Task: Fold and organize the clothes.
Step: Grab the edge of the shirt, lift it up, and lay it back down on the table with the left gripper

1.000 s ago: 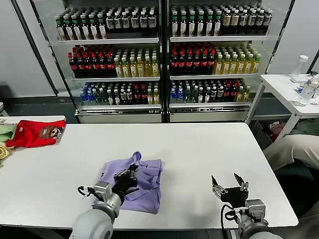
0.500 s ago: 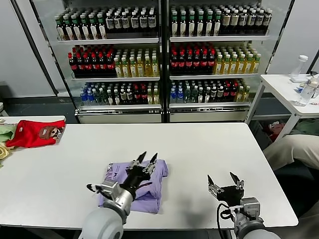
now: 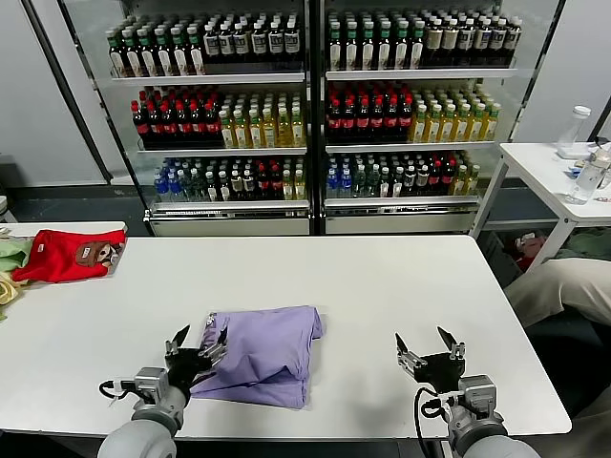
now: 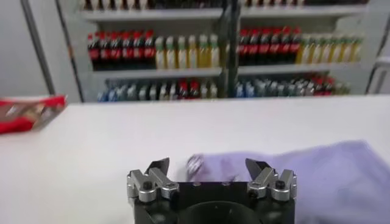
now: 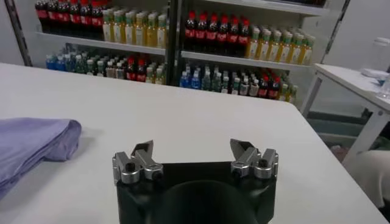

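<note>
Shirt: your soft lavender cotton T-shirt [image 3: 263, 354] lies folded, rumpled, on the white table [image 3: 382, 286].
Left gripper [image 3: 196, 345]: released, at its near-left edge.
Right gripper [image 3: 425, 345]: spread, empty, near right.

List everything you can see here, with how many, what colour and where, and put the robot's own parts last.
Folded lavender cotton T-shirt: one, light purple, near middle of table.
White rectangular table: one, white, in front of robot.
Red garment with brown patch: one, far left table edge.
Green-yellow clothes: a few, left of red garment.
Glass-door drinks coolers: two, full of bottles, behind table.
Small white side table: one, far right, bottles on it.
Left gripper: one, black, jaws open, at shirt's left edge.
Right gripper: one, black, jaws open, right of shirt.
</note>
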You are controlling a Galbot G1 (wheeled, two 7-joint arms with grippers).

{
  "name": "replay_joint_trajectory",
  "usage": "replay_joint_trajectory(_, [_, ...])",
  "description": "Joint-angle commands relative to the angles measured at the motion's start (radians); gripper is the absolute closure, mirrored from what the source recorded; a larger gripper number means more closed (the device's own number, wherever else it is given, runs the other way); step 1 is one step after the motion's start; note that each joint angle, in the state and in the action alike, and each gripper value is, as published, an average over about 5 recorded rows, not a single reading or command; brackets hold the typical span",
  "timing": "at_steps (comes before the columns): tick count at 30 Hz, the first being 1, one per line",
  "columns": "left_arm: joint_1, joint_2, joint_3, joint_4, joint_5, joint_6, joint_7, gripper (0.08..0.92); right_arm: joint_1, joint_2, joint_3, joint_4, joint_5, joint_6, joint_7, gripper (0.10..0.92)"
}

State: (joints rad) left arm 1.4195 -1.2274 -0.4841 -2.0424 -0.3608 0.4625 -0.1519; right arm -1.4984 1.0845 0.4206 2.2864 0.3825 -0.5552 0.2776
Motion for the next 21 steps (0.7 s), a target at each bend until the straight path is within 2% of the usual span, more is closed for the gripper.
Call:
replay_joint_trajectory(1, [0.028,0.003,-0.082,0.08,-0.13,0.057,0.028,0.178,0.007,-0.005,-0.003,-0.002,0.003,0.0,0.0,0.203])
replay_joint_trajectory(7, [0.011,0.0,-0.083,0.102,-0.217,0.076,0.073,0.177,0.011,-0.005,-0.006,-0.006,0.004,0.001,0.0,0.203])
replay_joint_trajectory(10, [0.008,0.002,-0.091,0.108,-0.261,0.075,0.083,0.209,0.012,-0.004,-0.007,-0.007,0.004,0.001,0.0,0.203])
replay_joint_trajectory(21, [0.005,-0.007,-0.09,0.118,-0.337,0.06,0.122,0.518,0.007,0.003,-0.007,-0.007,0.002,0.002,0.0,0.203])
